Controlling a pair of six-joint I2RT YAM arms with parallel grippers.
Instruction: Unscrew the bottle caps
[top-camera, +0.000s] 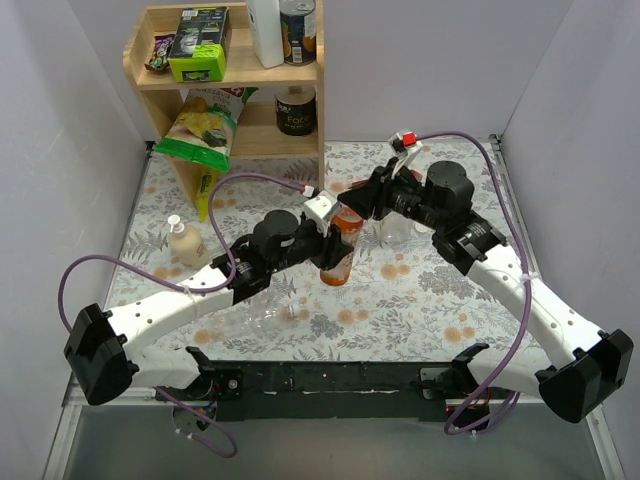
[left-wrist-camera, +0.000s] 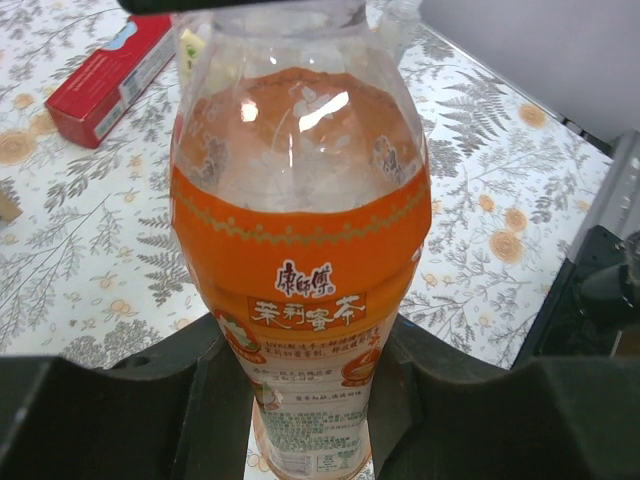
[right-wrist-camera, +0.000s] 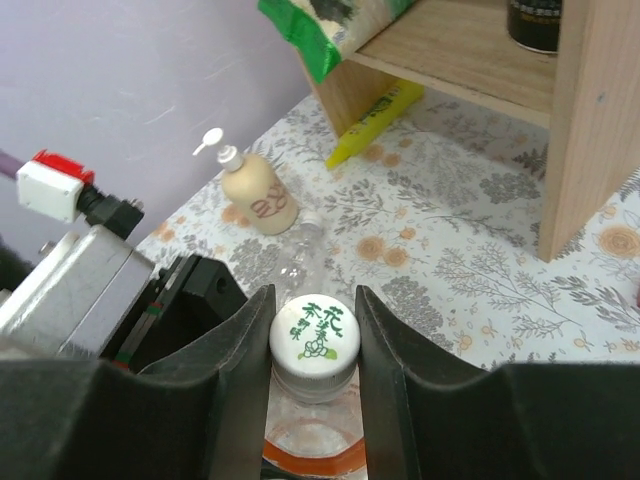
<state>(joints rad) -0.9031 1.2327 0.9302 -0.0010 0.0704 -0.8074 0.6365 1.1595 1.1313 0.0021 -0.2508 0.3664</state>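
An upright bottle (top-camera: 338, 258) with an orange label (left-wrist-camera: 300, 250) is held above the table. My left gripper (top-camera: 328, 240) is shut on its body, one finger on each side of the label (left-wrist-camera: 308, 340). Its white bottle cap (right-wrist-camera: 315, 330), printed with green characters, sits between the fingers of my right gripper (right-wrist-camera: 313, 322), which press on it from both sides; in the top view the right gripper (top-camera: 352, 208) covers the cap. A colourless bottle (top-camera: 265, 318) lies on its side near the left arm, seen also in the right wrist view (right-wrist-camera: 300, 262).
A wooden shelf (top-camera: 235, 80) with a chips bag (top-camera: 205, 125), boxes and tins stands at the back left. A cream pump bottle (top-camera: 187, 243) stands left of the arms. A red box (left-wrist-camera: 110, 75) lies on the floral cloth behind the orange bottle.
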